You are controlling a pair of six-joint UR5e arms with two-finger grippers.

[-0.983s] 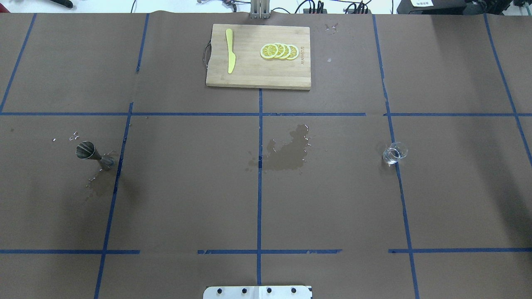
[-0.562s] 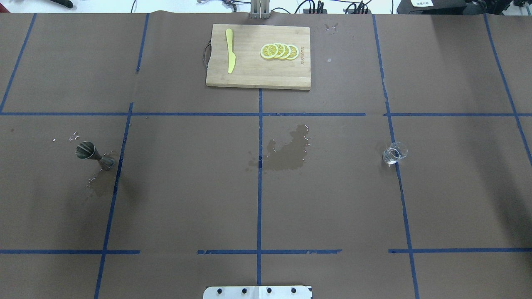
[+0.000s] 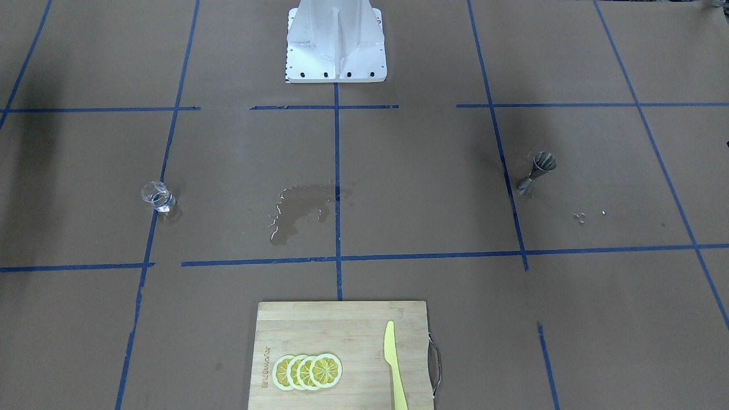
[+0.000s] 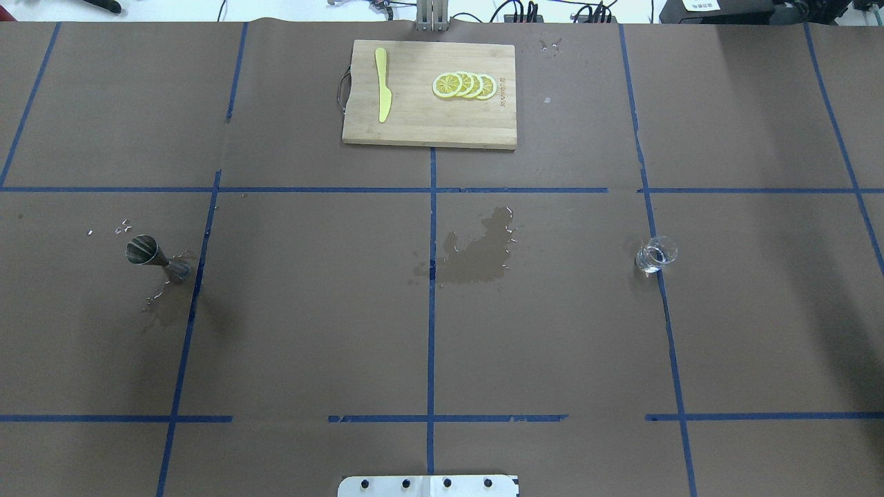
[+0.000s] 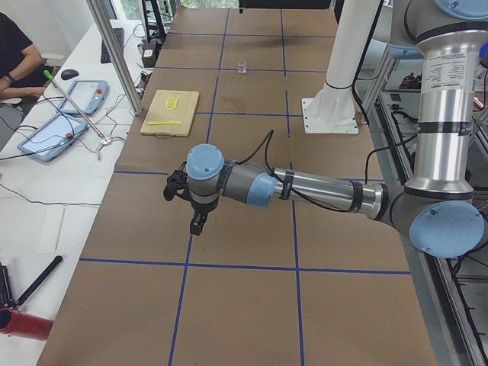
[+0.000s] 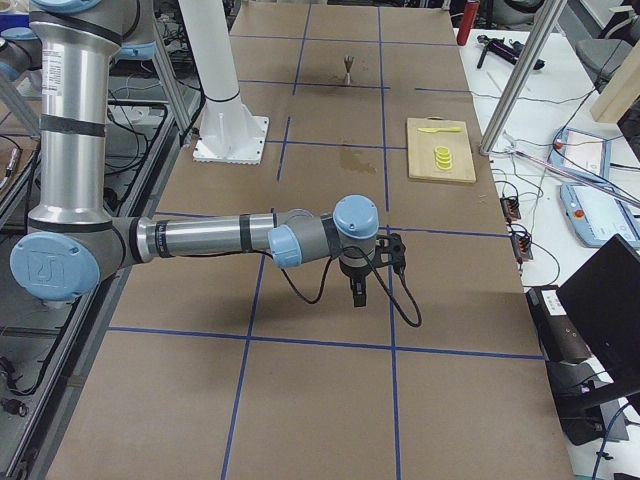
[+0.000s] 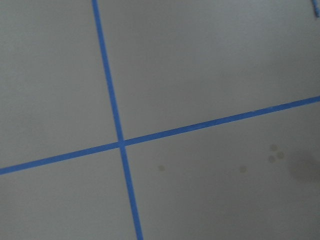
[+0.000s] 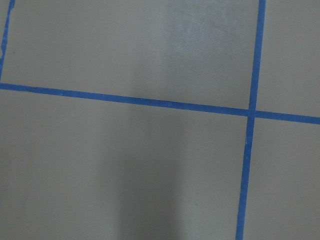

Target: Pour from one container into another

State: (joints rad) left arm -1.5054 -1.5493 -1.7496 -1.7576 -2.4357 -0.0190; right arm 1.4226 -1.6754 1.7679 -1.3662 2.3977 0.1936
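In the left-end view the left arm stretches across the lower middle of the frame. Its left gripper [image 5: 197, 223] points down over bare brown paper, and from here I cannot tell whether the fingers are spread or pressed together. It's the same from the right end: the right gripper [image 6: 360, 292] hangs down at frame centre, and its state is impossible to judge. Both wrist cameras show only paper and crossing blue tape [image 7: 120, 143].

In the overhead view, the white base plate [image 4: 428, 485] sits at the bottom edge. Midway up on the left, the steel jigger [image 4: 157, 258] stands upright just left of a tape line, with damp paper and droplets round its foot. At centre a wet patch [image 4: 476, 254] darkens the paper. On the right the glass tumbler [image 4: 656, 254] stands upright on a tape line, well apart from the jigger. At top centre a wooden cutting board [image 4: 421, 124] carries a yellow knife [image 4: 382, 84] on its left and fanned lemon slices [image 4: 464, 85] on its right.
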